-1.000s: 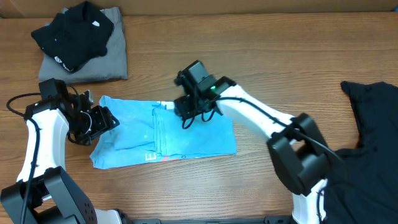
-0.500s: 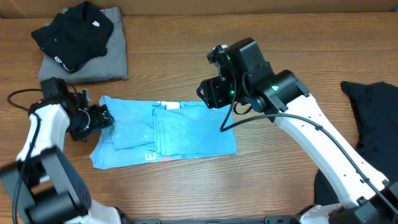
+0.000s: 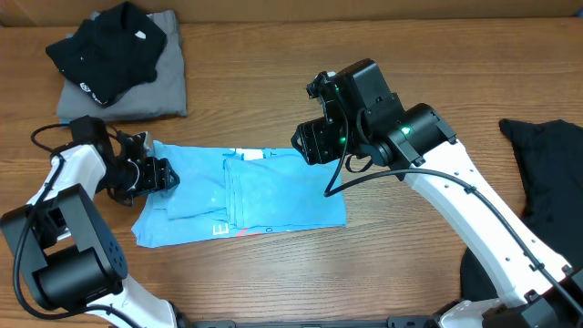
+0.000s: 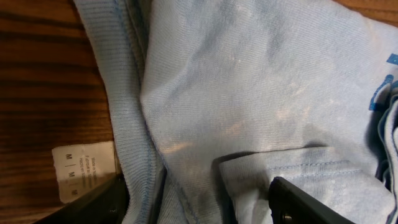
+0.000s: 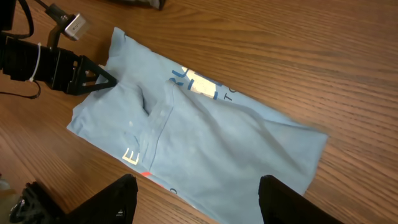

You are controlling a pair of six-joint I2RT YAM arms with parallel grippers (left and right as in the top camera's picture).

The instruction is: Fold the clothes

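Since a second ago the right hand (image 3: 308, 144) has come up off the cloth and drawn back a little toward its own side, while the left hand (image 3: 162, 175) has stayed at the cloth's edge. Two hands are in view, and both are open. The right hand's fingers (image 5: 118, 199) stand well apart with nothing between them, hovering above the one light blue T-shirt (image 3: 264, 196). This lies partly folded on the desk (image 3: 364, 55), directly below that hand and reaching away from it toward the left hand. The left hand's fingers (image 4: 311, 202) also stand apart, set low over the shirt's near edge; fabric lies between them, and they are not closed on it. Just beside that hand's left finger are the ribbed collar (image 4: 127, 124) and one white size label (image 4: 84, 168) marked M. One white letter E (image 5: 130, 155) shows near the shirt's border, below the left hand as the right wrist camera sees it. Farther out, beyond the left hand, one black garment (image 3: 105, 50) lies on one grey garment (image 3: 159, 91). Well out past the right hand, at the desk's edge, lies a second black garment (image 3: 547, 173).
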